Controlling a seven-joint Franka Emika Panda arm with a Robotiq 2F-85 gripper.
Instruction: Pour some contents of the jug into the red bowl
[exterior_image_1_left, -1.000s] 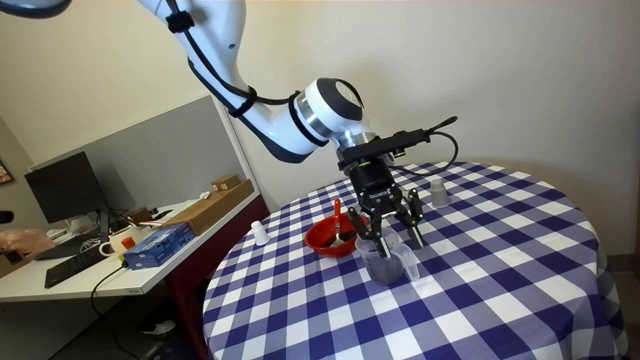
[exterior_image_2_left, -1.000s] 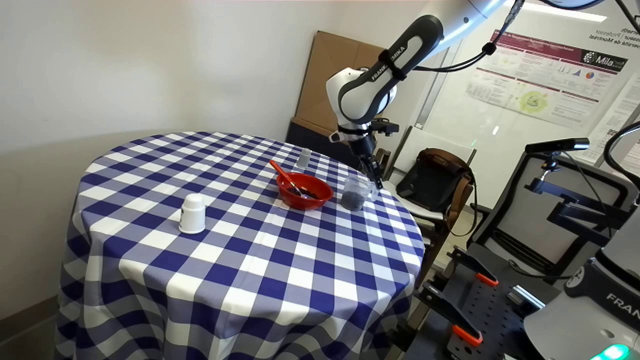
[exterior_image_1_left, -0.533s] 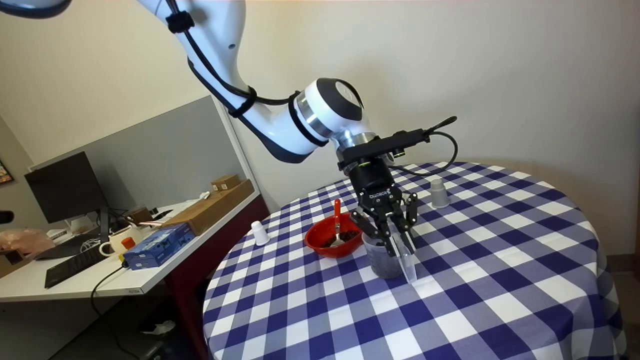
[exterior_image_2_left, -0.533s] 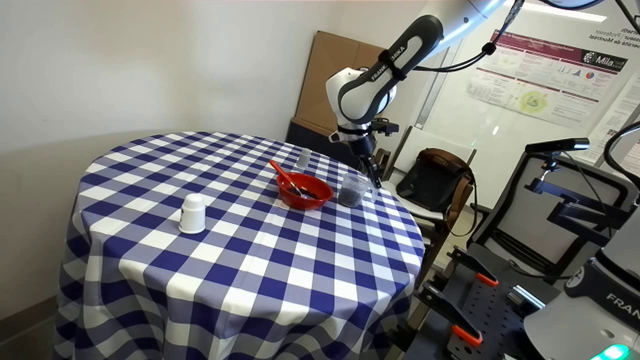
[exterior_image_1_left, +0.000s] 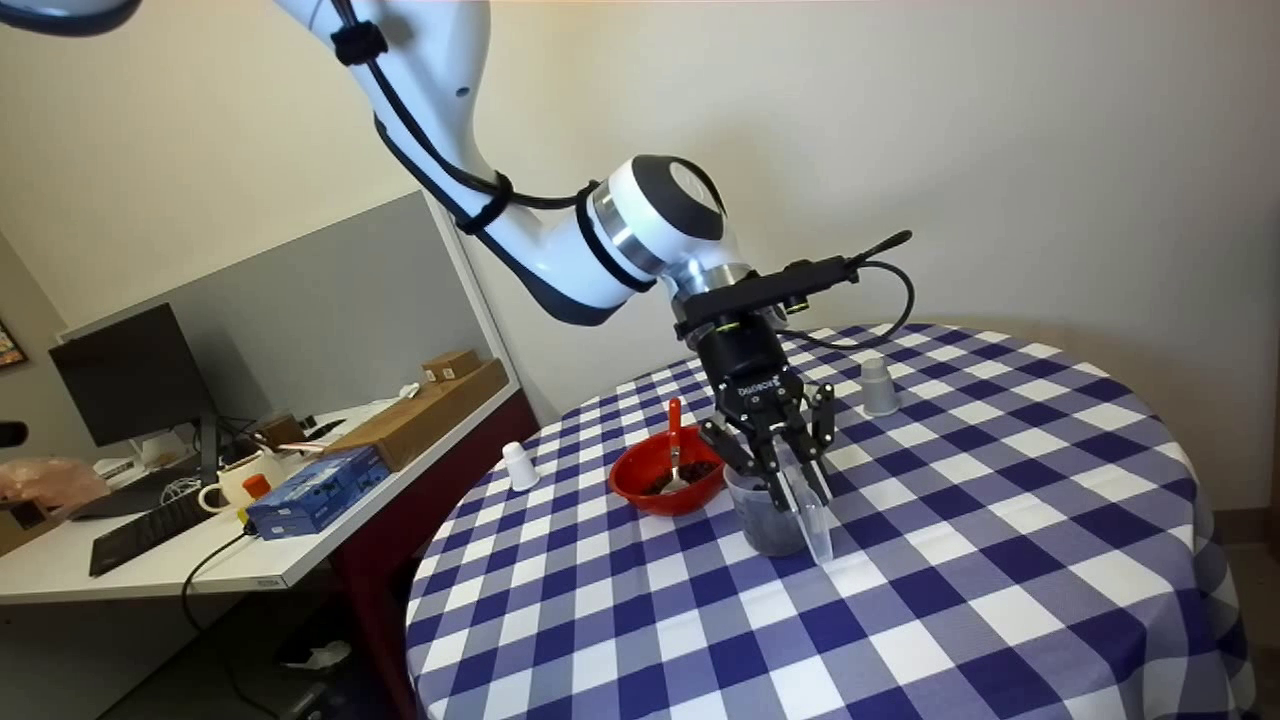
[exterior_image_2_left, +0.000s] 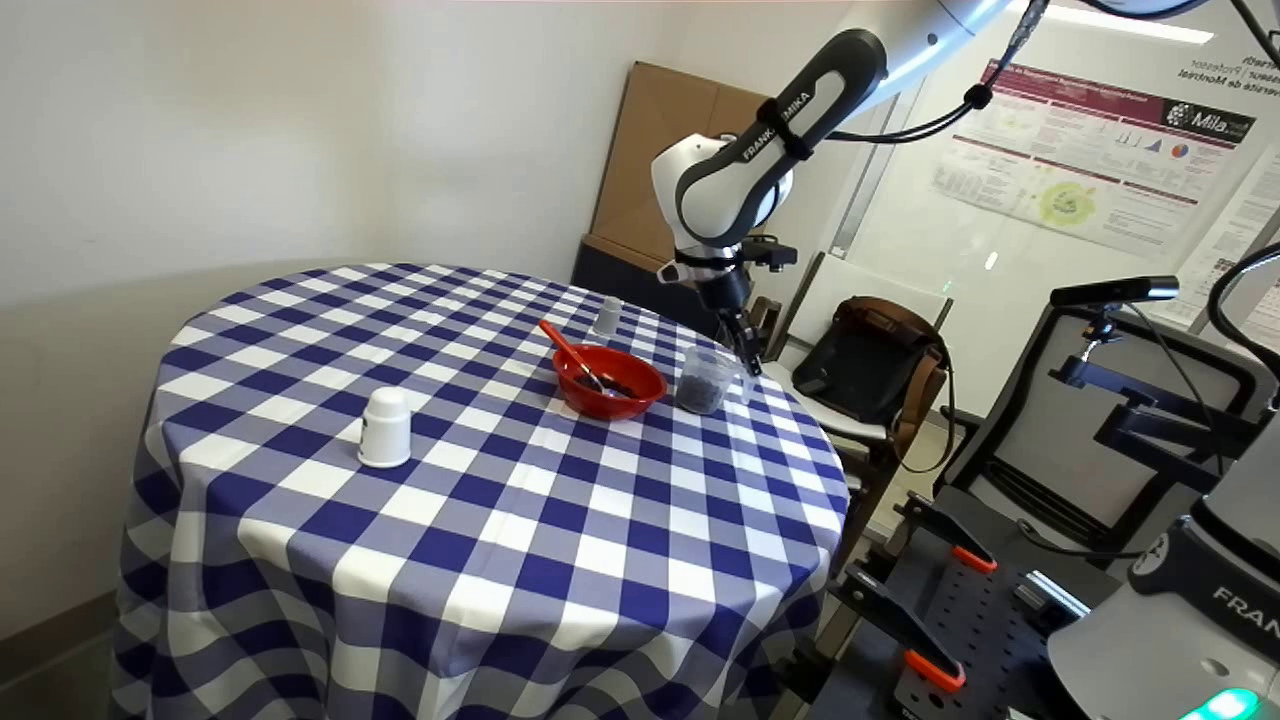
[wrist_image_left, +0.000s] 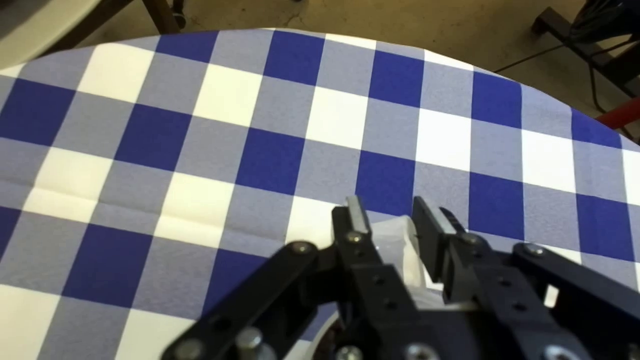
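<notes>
The jug (exterior_image_1_left: 768, 527), clear and partly filled with something dark, stands roughly upright at table height, close beside the red bowl. My gripper (exterior_image_1_left: 809, 498) reaches down from above with its fingers closed around the jug's handle (wrist_image_left: 392, 245). In the wrist view, that pale handle sits between the finger pads (wrist_image_left: 427, 237), and the jug's rim is mostly hidden behind the gripper. Dark bits lie in the red bowl (exterior_image_2_left: 615, 410), where a red-handled spoon (exterior_image_2_left: 567, 345) leans. Whether the jug's base touches the cloth, I cannot tell.
A small clear glass (exterior_image_1_left: 878, 388) stands behind the gripper on the checkered round table (exterior_image_1_left: 950, 600). Across from it is a white cup (exterior_image_2_left: 386, 430). A desk with a blue box (exterior_image_1_left: 320, 490) borders the table; a chair with a dark bag (exterior_image_2_left: 865, 350) is beyond its edge.
My gripper's fingers have come together on the jug's handle. The jug has shifted and turned slightly as they closed. The arm has barely moved; the red bowl has stayed put.
</notes>
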